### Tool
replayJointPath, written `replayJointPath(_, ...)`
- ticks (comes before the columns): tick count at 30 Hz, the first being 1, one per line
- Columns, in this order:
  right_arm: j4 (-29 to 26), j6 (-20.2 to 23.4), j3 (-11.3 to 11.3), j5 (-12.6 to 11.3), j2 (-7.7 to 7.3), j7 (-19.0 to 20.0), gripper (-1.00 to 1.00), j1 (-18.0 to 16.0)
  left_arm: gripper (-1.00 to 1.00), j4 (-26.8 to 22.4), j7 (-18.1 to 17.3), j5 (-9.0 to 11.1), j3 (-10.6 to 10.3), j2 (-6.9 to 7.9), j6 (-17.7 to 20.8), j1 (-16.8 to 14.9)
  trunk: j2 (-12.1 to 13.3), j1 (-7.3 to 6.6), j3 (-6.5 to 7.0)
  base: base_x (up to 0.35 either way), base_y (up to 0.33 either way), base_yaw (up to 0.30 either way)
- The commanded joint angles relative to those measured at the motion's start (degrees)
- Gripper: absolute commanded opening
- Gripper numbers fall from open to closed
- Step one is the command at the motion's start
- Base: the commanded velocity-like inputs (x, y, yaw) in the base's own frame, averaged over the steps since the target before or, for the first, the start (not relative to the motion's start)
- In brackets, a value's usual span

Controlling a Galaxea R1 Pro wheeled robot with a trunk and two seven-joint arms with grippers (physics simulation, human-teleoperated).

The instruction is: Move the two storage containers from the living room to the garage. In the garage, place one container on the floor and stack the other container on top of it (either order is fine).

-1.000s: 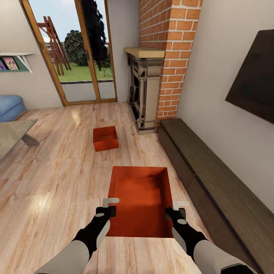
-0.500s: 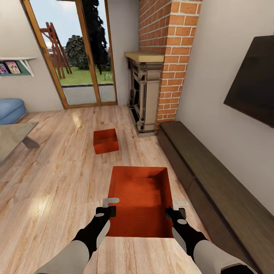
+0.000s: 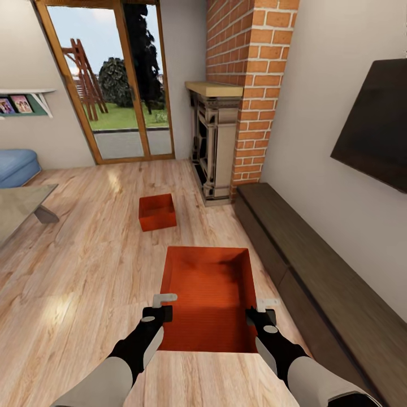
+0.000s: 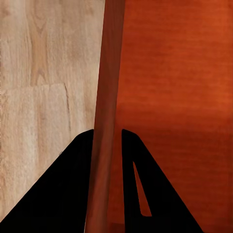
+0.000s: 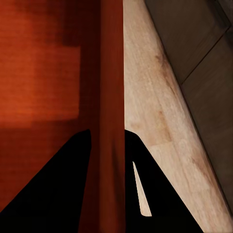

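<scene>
I am in the living room, holding one orange-red storage container (image 3: 206,294) out in front of me above the wood-plank floor. My left gripper (image 3: 160,314) is shut on its left wall (image 4: 109,97), which runs between the two fingers. On the opposite wall (image 5: 111,73), my right gripper (image 3: 255,316) is clamped the same way. The other storage container (image 3: 157,212) sits on the planks further ahead, near the fireplace. The garage is out of view.
A brick and carved-stone fireplace (image 3: 217,141) stands ahead on the right, and a long dark cabinet (image 3: 305,254) runs along the right wall under a dark wall panel (image 3: 376,130). Glass doors (image 3: 113,85) are at the back. A blue sofa (image 3: 17,167) and a low table (image 3: 20,203) are at the left.
The whole view has shifted slightly, so the camera moved a little. The held container and both grippers keep the same place in the picture.
</scene>
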Motion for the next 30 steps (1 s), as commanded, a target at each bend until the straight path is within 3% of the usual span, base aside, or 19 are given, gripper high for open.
replayJointPath(1,0.1,-0.1,0.9,-1.1,0.05,0.0,-1.00,0.0,-1.00,-0.9,0.6,0.9,0.7,-0.04,0.5,-0.1,0.0,0.01,0.02,0.000,0.000,0.000)
replayJointPath(30,0.1,-0.1,0.9,-1.1,-0.03,0.0,-1.00,0.0,-1.00,-0.9,0.6,0.9,0.7,-0.04,0.5,0.0,0.0,0.01,2.65,0.000,0.000,0.000)
